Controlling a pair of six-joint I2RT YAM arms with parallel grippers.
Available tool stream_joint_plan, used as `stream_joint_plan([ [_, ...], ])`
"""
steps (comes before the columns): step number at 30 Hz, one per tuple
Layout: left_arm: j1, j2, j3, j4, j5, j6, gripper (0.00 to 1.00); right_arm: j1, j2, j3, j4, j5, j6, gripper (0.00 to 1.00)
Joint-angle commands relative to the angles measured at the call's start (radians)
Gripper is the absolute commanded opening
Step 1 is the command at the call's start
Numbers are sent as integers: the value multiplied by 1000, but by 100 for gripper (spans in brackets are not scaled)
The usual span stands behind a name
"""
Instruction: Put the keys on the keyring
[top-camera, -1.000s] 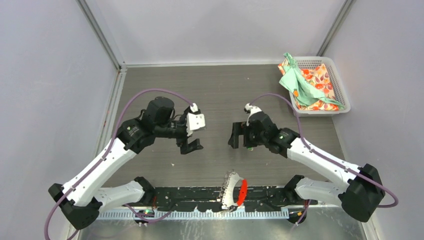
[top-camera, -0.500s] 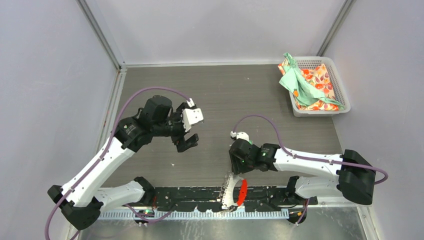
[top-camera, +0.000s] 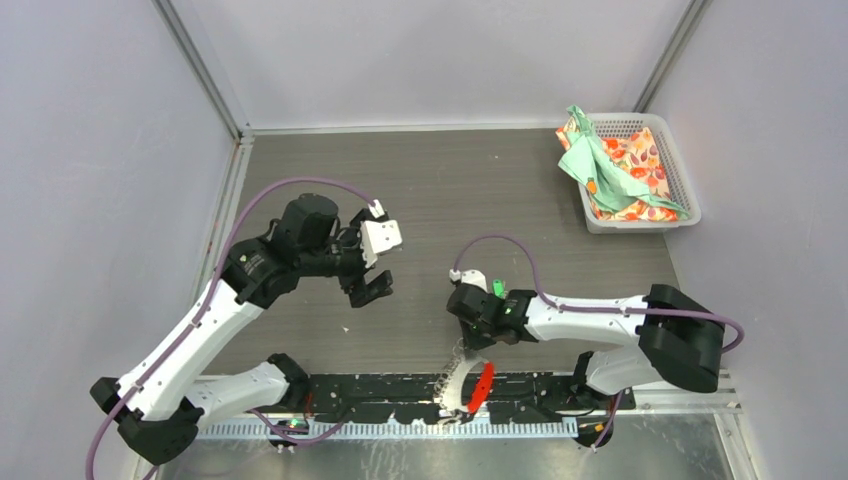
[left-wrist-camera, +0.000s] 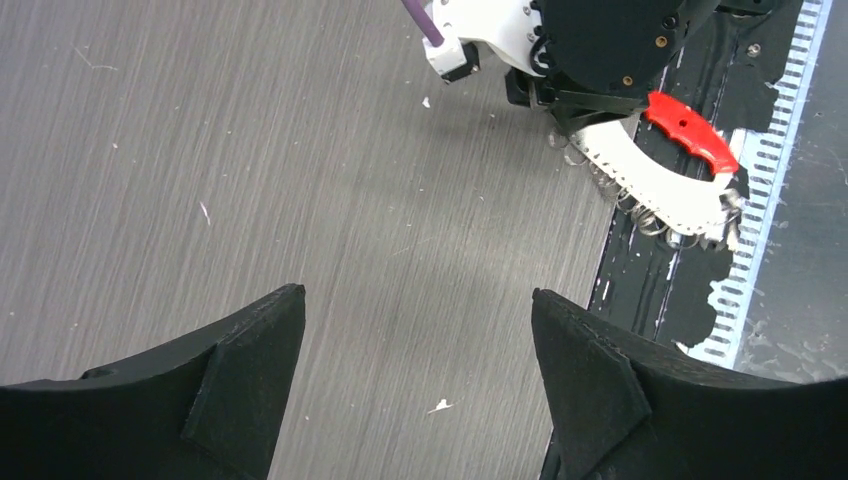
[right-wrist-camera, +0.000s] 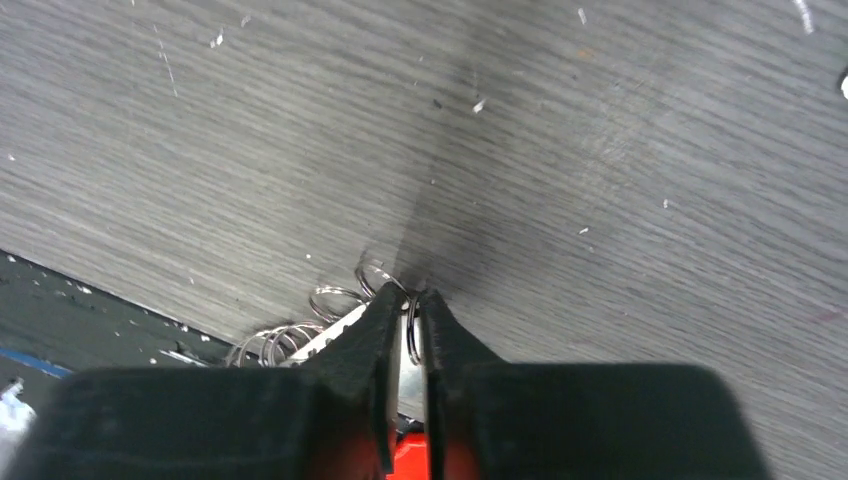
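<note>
The keyring (top-camera: 462, 385), a curved white strip fringed with small silver wire rings and carrying an elongated red plastic tab, is seen lying at the near edge of the dark grey wood-grain table (top-camera: 440, 180), partly over the black mounting plate (top-camera: 380, 392) between the two arm bases. The right gripper (right-wrist-camera: 410, 300) is lowered onto the far end of the keyring, and its two black fingers (right-wrist-camera: 365, 345) are drawn almost together, with one wire ring and a sliver of the white strip pinched in the narrow gap between them; further rings are seen fanned out just to the left of that pinch in the right wrist view. The left gripper (left-wrist-camera: 418, 295) is held above the table, left of the keyring and beyond it, well apart from it, with its jaws spread wide and nothing between them. A white plastic mesh basket (top-camera: 683, 190) holding crumpled green and orange-flowered cloth (top-camera: 610, 165) is set far from the keyring, in the far right corner.
</note>
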Motion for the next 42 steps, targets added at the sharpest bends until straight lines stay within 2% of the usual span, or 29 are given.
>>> stream_joint_plan([
  [1, 6, -20, 7, 3, 38, -10, 84, 4, -9, 12, 27, 83, 4, 4],
  [5, 5, -27, -18, 1, 68, -16, 82, 4, -79, 13, 51, 83, -41, 1],
  [9, 6, -25, -71, -8, 150, -4, 79, 6, -189, 51, 45, 59, -165, 1],
  [15, 4, -21, -111, 134, 331, -24, 77, 6, -355, 189, 77, -105, -366, 1],
  [19, -10, 4, -101, 223, 394, -35, 74, 5, -337, 352, 43, -228, -455, 1],
  [24, -38, 21, -75, 237, 416, -29, 70, 5, -264, 522, -23, -328, -519, 1],
  [27, -43, 2, -74, 242, 416, -12, 64, 5, -250, 570, -35, -363, -540, 1],
  [32, -43, -30, -58, 248, 440, -40, 42, 6, -225, 617, -80, -379, -580, 1],
  [36, -43, -45, -48, 213, 471, -66, 35, 6, -219, 626, -96, -373, -597, 1],
  [40, -43, -57, -48, 169, 475, -39, 21, 6, -221, 625, -96, -374, -601, 1],
  [42, -43, -59, -53, 161, 473, -27, 20, 5, -221, 627, -96, -378, -598, 1],
])
